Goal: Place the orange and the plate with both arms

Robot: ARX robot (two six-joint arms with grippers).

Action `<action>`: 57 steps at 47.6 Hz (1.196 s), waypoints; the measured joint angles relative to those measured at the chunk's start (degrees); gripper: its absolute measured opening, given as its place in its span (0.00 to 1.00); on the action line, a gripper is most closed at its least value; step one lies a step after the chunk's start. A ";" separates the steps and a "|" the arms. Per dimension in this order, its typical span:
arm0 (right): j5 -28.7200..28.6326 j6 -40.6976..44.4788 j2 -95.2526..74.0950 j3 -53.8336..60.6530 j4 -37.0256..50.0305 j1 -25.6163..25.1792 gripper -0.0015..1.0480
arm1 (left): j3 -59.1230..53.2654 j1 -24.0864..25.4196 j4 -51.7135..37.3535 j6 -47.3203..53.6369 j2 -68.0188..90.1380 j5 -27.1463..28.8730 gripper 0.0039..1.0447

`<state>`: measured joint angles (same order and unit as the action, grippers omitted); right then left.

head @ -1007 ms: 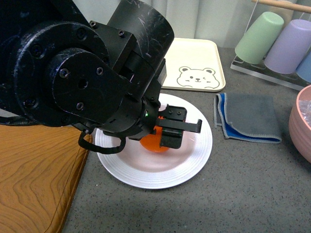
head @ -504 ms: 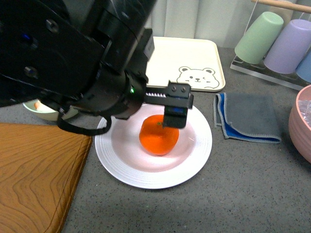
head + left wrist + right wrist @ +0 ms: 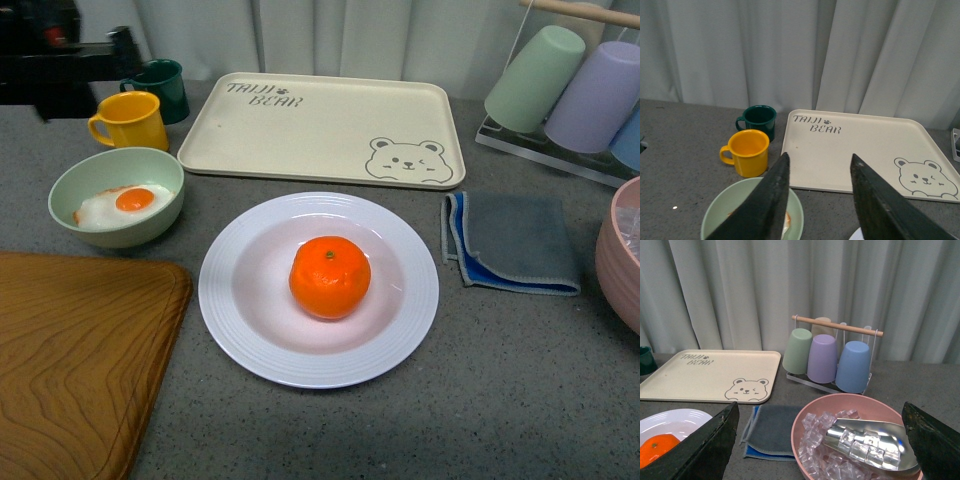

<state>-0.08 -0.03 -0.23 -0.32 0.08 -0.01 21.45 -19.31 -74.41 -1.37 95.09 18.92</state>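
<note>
Orange and glossy, a round mandarin (image 3: 330,277) with a green stem dot sits at the centre of a large white plate (image 3: 405,335) with a ridged rim, on the grey tabletop (image 3: 500,400); neither arm touches it. Behind the plate lies a beige rectangular tray (image 3: 300,125) printed with a bear. To the plate's left stands a pale green bowl (image 3: 70,190) holding a fried egg (image 3: 125,203), with a yellow mug (image 3: 130,120) and a dark green mug (image 3: 165,85) beyond. A wooden cutting board (image 3: 70,360) lies front-left, and a grey cloth (image 3: 515,240) edged in blue lies to the right. The left gripper (image 3: 820,157) is partly open and empty, with bowl and tray showing past its fingers. The right gripper (image 3: 820,407) is spread wide, holding nothing, near a pink bowl (image 3: 875,407) of ice cubes (image 3: 815,427) and a metal scoop (image 3: 875,440); pastel cups (image 3: 822,357) hang behind.
</note>
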 joint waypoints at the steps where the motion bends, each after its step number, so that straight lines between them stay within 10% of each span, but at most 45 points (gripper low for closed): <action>1: 0.00 0.00 0.02 0.00 0.00 0.00 0.91 | -1.16 0.50 0.02 0.11 -1.16 -0.63 0.31; 10: -0.02 0.00 0.02 0.00 0.00 0.00 0.91 | -8.76 4.90 2.43 0.31 -9.20 -4.68 0.03; 57: -0.02 0.00 0.02 0.00 0.00 0.00 0.91 | -20.26 19.17 43.56 0.94 -63.82 -18.82 0.03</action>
<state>-0.10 -0.03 -0.21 -0.32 0.08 -0.01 1.19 -0.14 -30.85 -0.43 31.27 0.10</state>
